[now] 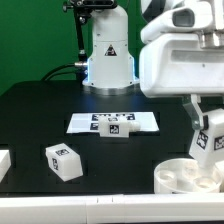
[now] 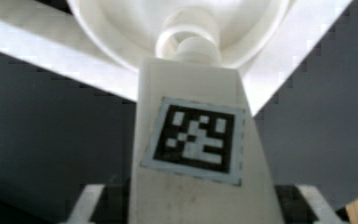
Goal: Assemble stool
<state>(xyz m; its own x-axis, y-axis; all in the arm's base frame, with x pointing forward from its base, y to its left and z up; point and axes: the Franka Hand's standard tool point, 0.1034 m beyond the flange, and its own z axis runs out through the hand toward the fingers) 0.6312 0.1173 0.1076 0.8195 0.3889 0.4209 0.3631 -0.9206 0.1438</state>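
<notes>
**Leg at seat socket: insertion step**

Pincer (image 1: 206, 122) is clamped on a tagged leg (image 1: 207, 138), holding it roughly upright w/ a slight tilt, right over the seat disc (image 1: 178, 178) at the exterior view's lower right. In the wrist view the leg's round peg end (image 2: 190, 46) sits at or in a socket of the disc. Can't tell if it's fully seated. Step in hand, I reckon: fitting the 1st leg into the seat. Next move prob. calls for keeping the peg square to the socket and pressing or turning it home. Then let go w/o dragging the disc across the worktop (image 1: 40, 110).

Containers: the disc is the only dish-like thing here, shallow w/ sockets. Apart from the held leg at one, the sockets on show look empty, and no other leg stands in it. A 2nd leg (image 1: 63, 161) lies loose on the worktop, well apart toward the exterior view's left. Marker board (image 1: 140, 121) lies mid-worktop.
</notes>
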